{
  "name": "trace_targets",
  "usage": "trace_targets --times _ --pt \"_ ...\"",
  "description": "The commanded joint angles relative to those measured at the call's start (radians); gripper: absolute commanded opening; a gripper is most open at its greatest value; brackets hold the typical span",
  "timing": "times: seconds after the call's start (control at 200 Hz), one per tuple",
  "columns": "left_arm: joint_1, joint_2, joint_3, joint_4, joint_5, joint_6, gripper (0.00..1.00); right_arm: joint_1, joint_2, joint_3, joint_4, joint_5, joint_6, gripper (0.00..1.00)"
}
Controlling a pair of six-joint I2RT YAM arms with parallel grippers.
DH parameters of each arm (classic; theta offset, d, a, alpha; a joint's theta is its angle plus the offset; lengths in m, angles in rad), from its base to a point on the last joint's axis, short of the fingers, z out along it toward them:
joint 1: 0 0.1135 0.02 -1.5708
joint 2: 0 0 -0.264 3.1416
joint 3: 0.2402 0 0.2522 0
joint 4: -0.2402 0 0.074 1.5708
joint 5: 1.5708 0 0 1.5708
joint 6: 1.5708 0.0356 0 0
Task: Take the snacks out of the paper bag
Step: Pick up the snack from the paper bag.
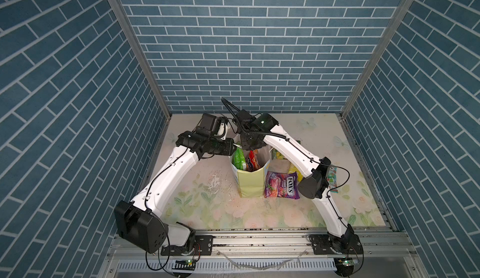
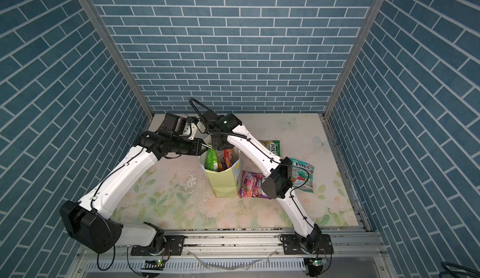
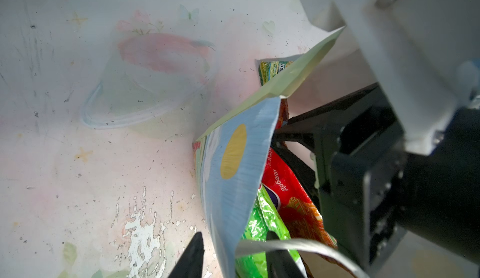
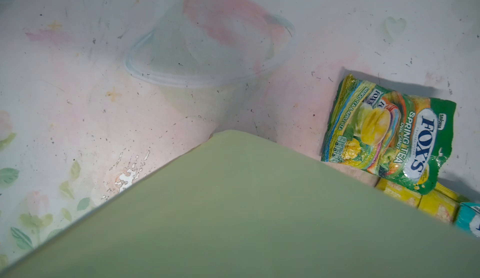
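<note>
Bag [image 1: 250, 183] upright, left gripper [image 3: 233, 235] part-open astride its wall, right gripper [image 3: 276, 139] inside by the red packet [image 3: 291, 193], can't tell its grip.

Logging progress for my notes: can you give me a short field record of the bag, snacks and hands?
bag: paper bag upright on the table
inside: green packet, red packet
taken out: purple packet, green Fox's packet, yellow packet, teal-white packet
left hand: open, astride the bag's wall
right hand: reaching into the bag; grip unclear
</note>
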Motion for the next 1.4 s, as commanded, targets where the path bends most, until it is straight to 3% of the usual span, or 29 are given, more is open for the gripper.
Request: trace_targets --times 0.0,0.2,0.465,0.9,1.395 --pt "0.011 0.014 0.027 -0.012 0.003 0.015 0.41 -0.004 0.007 -0.023 -0.021 0.015 0.019 0.25" --pt "0.012 0.016 0.031 -0.011 0.003 0.015 0.41 -0.008 0.013 -0.031 -0.021 0.015 0.016 0.19" --pt "0.013 0.01 0.032 -0.014 -0.004 0.011 0.41 -0.01 -0.027 -0.033 -0.006 0.048 -0.001 0.0" --pt "0.012 0.006 0.033 -0.012 -0.015 0.009 0.41 -0.013 -0.167 -0.071 0.066 0.082 -0.071 0.0" --pt "0.012 0.025 0.048 -0.006 -0.025 0.0 0.41 -0.014 -0.224 -0.063 0.113 0.067 -0.142 0.0"
